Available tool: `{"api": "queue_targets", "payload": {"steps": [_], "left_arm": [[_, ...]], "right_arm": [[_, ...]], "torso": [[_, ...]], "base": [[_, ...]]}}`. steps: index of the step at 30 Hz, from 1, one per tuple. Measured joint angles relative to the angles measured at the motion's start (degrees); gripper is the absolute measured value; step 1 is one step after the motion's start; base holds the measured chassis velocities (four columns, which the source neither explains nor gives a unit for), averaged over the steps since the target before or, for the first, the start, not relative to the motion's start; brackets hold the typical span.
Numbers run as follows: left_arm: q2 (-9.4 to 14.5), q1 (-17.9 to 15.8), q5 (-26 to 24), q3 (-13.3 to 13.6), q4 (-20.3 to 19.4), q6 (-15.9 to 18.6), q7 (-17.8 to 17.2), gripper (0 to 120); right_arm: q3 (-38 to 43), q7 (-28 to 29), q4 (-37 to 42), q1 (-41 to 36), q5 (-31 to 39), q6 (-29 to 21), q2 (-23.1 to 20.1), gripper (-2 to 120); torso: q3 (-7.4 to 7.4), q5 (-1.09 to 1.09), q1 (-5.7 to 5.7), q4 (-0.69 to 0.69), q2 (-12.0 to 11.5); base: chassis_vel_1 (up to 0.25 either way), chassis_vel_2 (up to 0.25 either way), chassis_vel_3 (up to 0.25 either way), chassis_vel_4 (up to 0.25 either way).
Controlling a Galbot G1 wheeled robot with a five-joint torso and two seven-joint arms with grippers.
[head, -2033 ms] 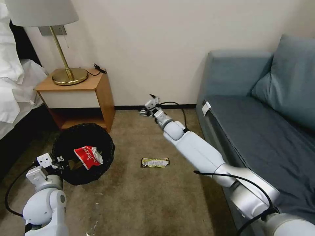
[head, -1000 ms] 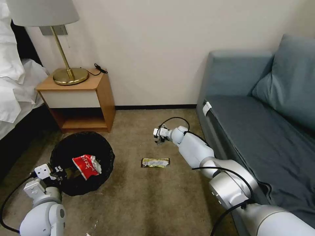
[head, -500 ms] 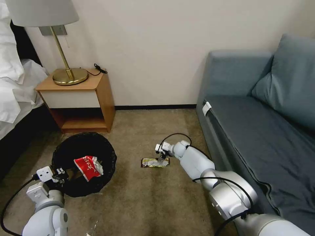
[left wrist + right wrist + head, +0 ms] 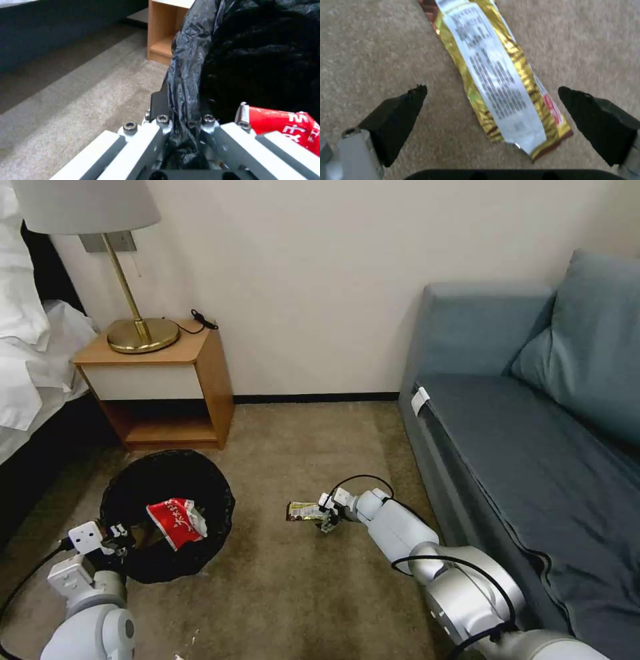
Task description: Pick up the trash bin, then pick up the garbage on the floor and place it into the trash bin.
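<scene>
On the carpet beside the sofa, the right hand (image 4: 491,100) hangs open over the gold bar wrapper (image 4: 498,82), fingertips (image 4: 403,110) straddling its near end. Light, thin and crinkly, the foil probably slides easily; pinching across its narrow width looks safest. The left hand (image 4: 185,130) grips the trash bin (image 4: 167,513) by its bag-lined rim.
</scene>
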Motion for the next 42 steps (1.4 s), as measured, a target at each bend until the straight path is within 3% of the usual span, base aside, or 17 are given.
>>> {"api": "queue_targets", "payload": {"steps": [17,22,34,42], "left_arm": [[0.05,-0.26,0.62,0.63,0.71,-0.87,0.15,1],[0.05,-0.34,1.09,0.75,0.67,-0.90,0.15,1],[0.05,0.13,1.69,0.91,-0.38,-0.99,0.15,1],[0.05,-0.14,2.01,1.36,-0.56,-1.00,0.15,1]], "right_arm": [[0.62,0.28,-0.40,-0.94,0.92,-0.72,-0.43,98],[1.08,2.03,0.46,-0.91,2.63,-4.33,0.23,100],[-0.61,-3.41,1.68,-1.70,5.74,-6.02,0.27,100],[-0.54,-2.98,1.65,-1.31,5.82,-5.28,0.29,100]], "torso": [[0.00,0.00,0.00,-0.01,0.00],[0.00,0.00,0.00,0.01,0.00],[0.00,0.00,0.00,0.00,0.00],[0.00,0.00,0.00,-0.01,0.00]], "base": [[0.000,0.000,0.000,0.000],[0.000,0.000,0.000,0.000],[0.000,0.000,0.000,0.000],[0.000,0.000,0.000,0.000]]}}
